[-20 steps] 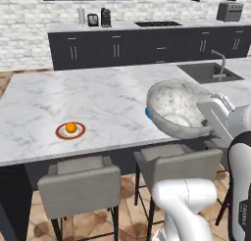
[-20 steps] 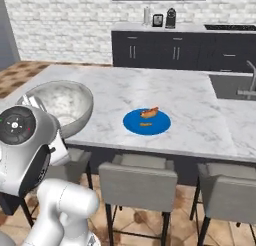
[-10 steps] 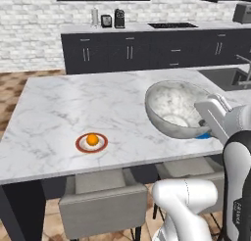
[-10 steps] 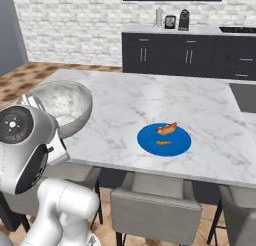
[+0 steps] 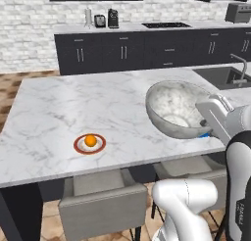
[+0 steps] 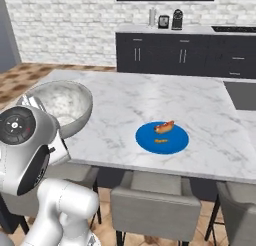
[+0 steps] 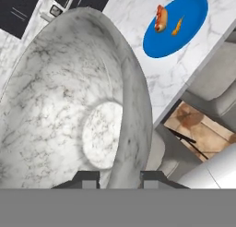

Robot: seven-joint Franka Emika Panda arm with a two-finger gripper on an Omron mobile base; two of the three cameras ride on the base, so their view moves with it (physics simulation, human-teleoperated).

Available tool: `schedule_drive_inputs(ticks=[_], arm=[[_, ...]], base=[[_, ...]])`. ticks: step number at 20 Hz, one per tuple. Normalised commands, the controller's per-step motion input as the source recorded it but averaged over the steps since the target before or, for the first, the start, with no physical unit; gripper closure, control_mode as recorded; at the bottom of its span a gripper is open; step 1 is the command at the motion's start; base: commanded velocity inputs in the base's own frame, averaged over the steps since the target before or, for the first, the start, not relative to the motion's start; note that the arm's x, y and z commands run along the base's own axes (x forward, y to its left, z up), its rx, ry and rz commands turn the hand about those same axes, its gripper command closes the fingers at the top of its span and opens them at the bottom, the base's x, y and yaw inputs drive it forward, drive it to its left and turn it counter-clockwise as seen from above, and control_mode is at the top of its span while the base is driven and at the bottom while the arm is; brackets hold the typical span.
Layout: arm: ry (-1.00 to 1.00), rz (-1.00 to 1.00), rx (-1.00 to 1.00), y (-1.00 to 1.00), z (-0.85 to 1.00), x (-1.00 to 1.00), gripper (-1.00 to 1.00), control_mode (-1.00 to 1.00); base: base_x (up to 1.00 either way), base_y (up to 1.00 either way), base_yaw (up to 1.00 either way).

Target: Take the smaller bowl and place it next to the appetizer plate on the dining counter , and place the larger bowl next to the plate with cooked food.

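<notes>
The dining counter [image 5: 59, 112], a broad marble surface with dark sides, spans the left base view from 9 o'clock to 3 o'clock, with grey stools [image 5: 103, 201] tucked under its near edge. Behind it, at 12 o'clock, runs a row of black cabinets [image 5: 147, 51] against a white brick wall.

The larger bowl [image 5: 177, 109] is carried tilted above the surface's near edge, at about 3 o'clock in the left base view and 9 o'clock in the right base view [image 6: 64, 106]. In the hand view its marbled rim [image 7: 138, 106] runs between the two fingertips [image 7: 87, 179], so the hand [image 7: 119, 180] is clamped on the larger bowl's wall, one finger inside and one outside.

The plate with cooked food [image 6: 162, 137] lies flat near the centre of the right base view, well apart from the bowl, with a sausage-like piece [image 6: 164, 126] on it.

The appetizer plate [image 5: 89, 143] sits at 8 o'clock in the left base view, bearing an orange ball [image 5: 90, 140].
</notes>
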Motion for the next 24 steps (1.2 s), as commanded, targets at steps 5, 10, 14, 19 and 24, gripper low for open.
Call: schedule_drive_inputs(ticks=[5,10,14,19,24], arm=[[0.00,0.00,0.00,0.00,0.00,0.00,1.00,1.00],[0.00,0.00,0.00,0.00,0.00,0.00,1.00,1.00],[0.06,-0.03,0.00,-0.19,-0.09,0.44,1.00,-1.00],[0.15,0.00,0.00,-0.35,-0.44,0.99,1.00,-1.00],[0.08,0.07,0.00,-0.05,-0.76,1.00,1.00,-1.00]], base=[[0.72,0.00,-0.21],[0.47,0.00,-0.18],[0.30,-0.03,-0.09],[0.00,0.00,0.00],[0.00,0.00,0.00]])
